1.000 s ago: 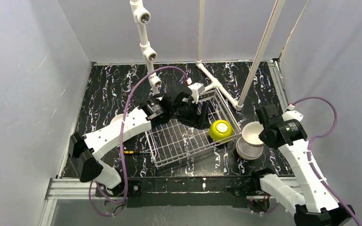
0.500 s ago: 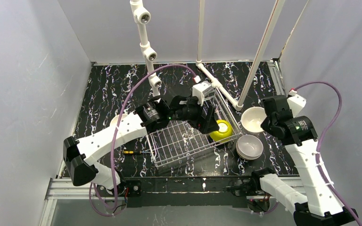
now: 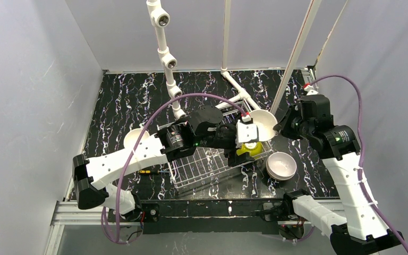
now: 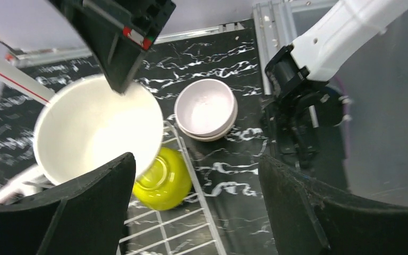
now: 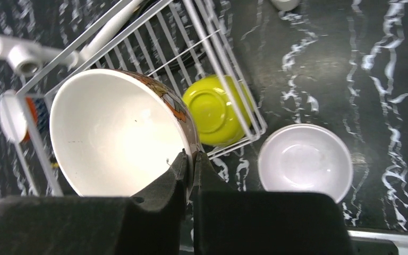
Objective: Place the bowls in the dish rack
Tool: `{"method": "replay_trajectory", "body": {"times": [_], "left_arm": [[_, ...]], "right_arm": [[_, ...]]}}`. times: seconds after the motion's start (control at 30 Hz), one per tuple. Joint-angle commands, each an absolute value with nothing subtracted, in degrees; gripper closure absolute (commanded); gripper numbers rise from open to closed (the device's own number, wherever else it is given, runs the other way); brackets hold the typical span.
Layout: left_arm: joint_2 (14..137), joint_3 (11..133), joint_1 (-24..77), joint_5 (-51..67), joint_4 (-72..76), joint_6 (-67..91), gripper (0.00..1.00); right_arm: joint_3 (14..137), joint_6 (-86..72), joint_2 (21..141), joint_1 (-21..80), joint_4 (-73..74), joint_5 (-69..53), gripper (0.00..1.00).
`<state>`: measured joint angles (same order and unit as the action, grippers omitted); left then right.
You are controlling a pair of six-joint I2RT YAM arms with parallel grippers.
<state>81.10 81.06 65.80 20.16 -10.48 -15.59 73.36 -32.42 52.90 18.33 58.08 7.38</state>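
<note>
My right gripper pinches the rim of a smooth, round, white-lined bowl, now lifted from beside the wire rack to above it; my left gripper gapes open.

From above, we cannot tell how the jaws of the left tool stand. Its wrist block covers them, along with part of the yellow-green bowl and of the dish rack. The left arm hides part of a pale bowl near the desk's left edge. A small orange-and-black thing toward the near edge is too small for us to name.

In the left wrist view, both fingers are cut off by the bottom edge, and the white-lined bowl overlaps the yellow-green one. In the right wrist view, the right tool hides part of that bowl's rim, and only a sliver of its outer pattern shows.
</note>
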Motion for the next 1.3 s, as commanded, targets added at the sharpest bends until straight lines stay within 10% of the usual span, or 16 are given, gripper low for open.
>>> {"method": "replay_trajectory", "body": {"times": [0.0,1.27], "left_arm": [[81.7,82.7,66.3,20.7,-11.2,-31.8,0.16],[101.8,97.4,70.4,4.0,-33.5,-45.1,0.89]], "right_arm": [[74.9,-28.3,52.3,18.2,50.3,-7.4,0.99],[74.4,-24.4,59.4,18.2,54.4,-6.9,0.99]]}}
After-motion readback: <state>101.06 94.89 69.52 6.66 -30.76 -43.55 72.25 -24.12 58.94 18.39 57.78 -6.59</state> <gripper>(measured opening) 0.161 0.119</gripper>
